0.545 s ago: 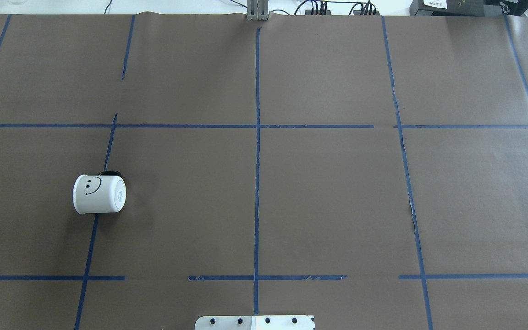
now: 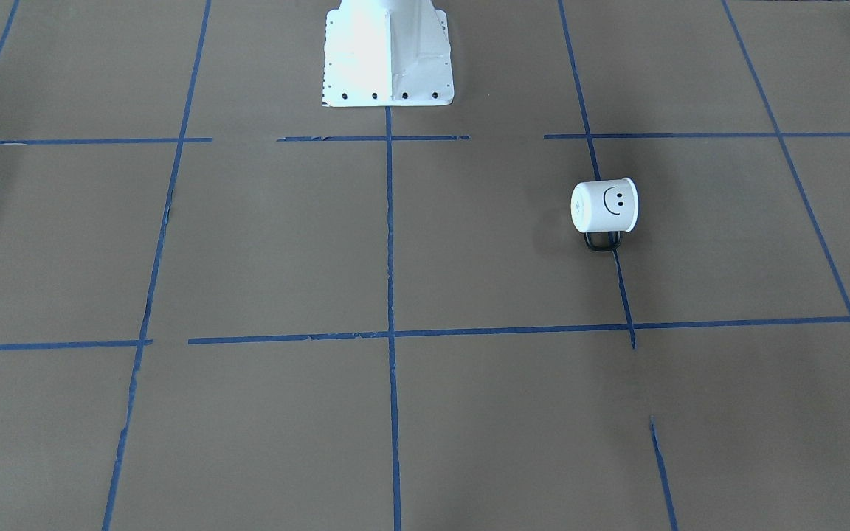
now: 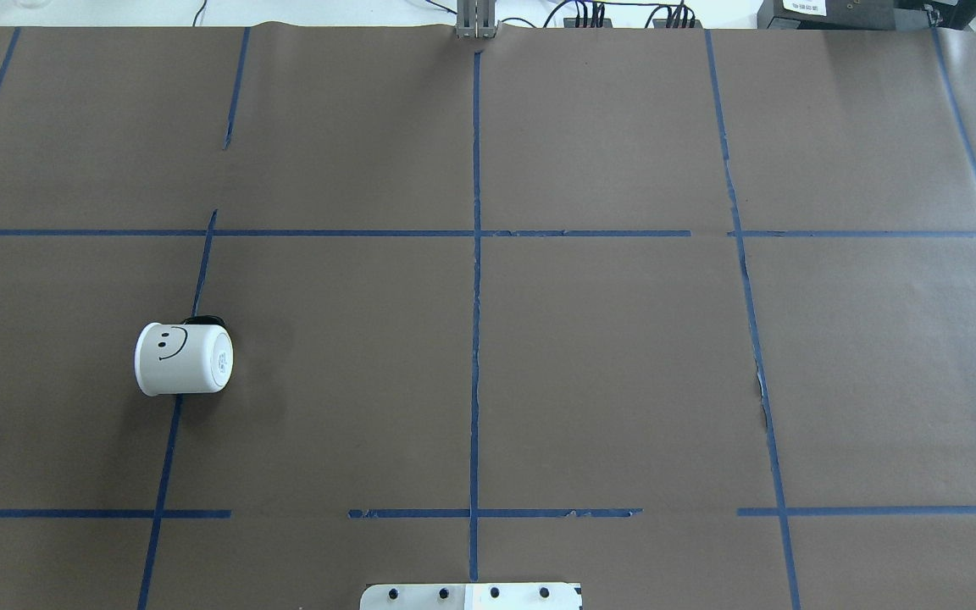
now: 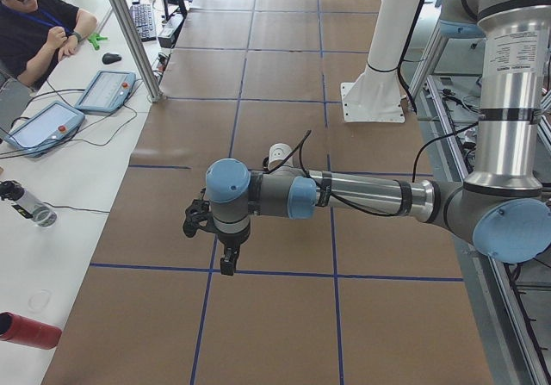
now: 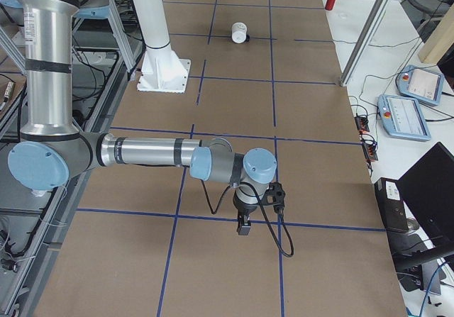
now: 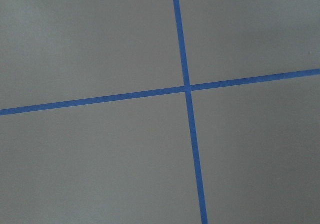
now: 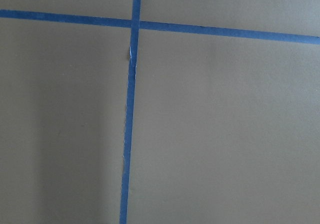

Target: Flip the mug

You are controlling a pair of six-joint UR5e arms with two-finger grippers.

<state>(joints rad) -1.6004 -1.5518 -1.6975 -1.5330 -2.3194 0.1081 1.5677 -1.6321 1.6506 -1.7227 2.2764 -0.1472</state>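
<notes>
The white mug (image 3: 183, 360) lies on its side on the brown table, in the left half of the overhead view, smiley face up, base toward the table's middle. Its black handle (image 3: 202, 321) points away from the robot. It also shows in the front-facing view (image 2: 604, 206), the exterior left view (image 4: 277, 153) and the exterior right view (image 5: 240, 32). My left gripper (image 4: 225, 267) hangs over the table's left end, well short of the mug. My right gripper (image 5: 244, 228) hangs over the right end, far from it. I cannot tell whether either is open or shut.
The robot's white base plate (image 2: 388, 51) stands at the table's near-middle edge. Blue tape lines grid the brown paper. A seated operator (image 4: 34, 23), tablets (image 4: 105, 90) and a red cylinder (image 4: 30, 331) are on the side bench beyond the far edge.
</notes>
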